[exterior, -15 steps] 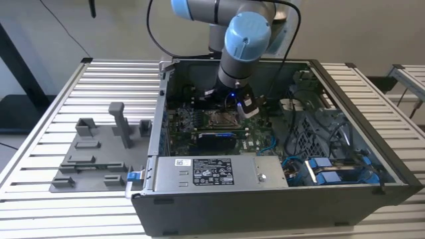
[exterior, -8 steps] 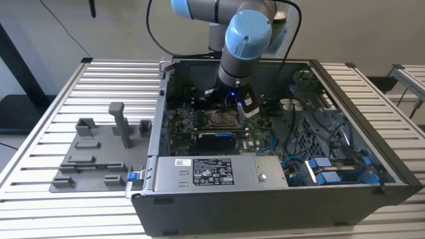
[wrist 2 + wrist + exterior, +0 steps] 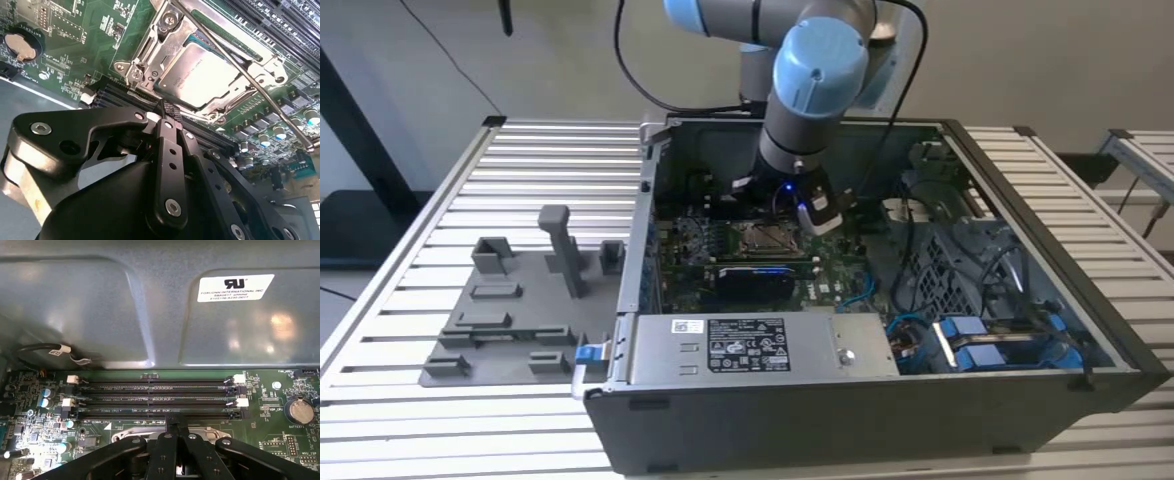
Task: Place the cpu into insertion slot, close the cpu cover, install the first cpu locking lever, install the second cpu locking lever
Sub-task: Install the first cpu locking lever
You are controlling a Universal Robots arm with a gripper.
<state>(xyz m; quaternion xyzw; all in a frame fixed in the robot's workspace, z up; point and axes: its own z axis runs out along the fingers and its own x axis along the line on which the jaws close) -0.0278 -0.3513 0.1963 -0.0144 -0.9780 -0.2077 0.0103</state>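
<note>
Both fingers of the gripper (image 3: 168,111) are pressed together, with nothing visible between the tips. In both wrist views the tips meet in one narrow black point (image 3: 172,421).

Position: the tips sit low over the board (image 3: 90,30), on the line between the RAM slots (image 3: 155,392) and the near rim of the slot (image 3: 761,237). In the exterior view the arm (image 3: 817,70) reaches down into the open case (image 3: 1041,200), ending above the slot.

- cpu (image 3: 200,75): lies flat in the slot, directly ahead of the tips and close to them, not touching.
- Cover (image 3: 172,47): looks lowered, its silver frame around the cpu's grey top.
- Lever (image 3: 235,65): a thin steel rod. Its long axis runs oblique to the line of the fingers and crosses the far side of the cover. It is apart from the gripper. Cannot tell whether its end is hooked under a catch.

Judgement: insertion and cover appear done, and the work now stands at the levers. The key relation is the rod lying across the cover, apart from the tips.

The case wall (image 3: 100,305) stands behind the RAM slots.
</note>
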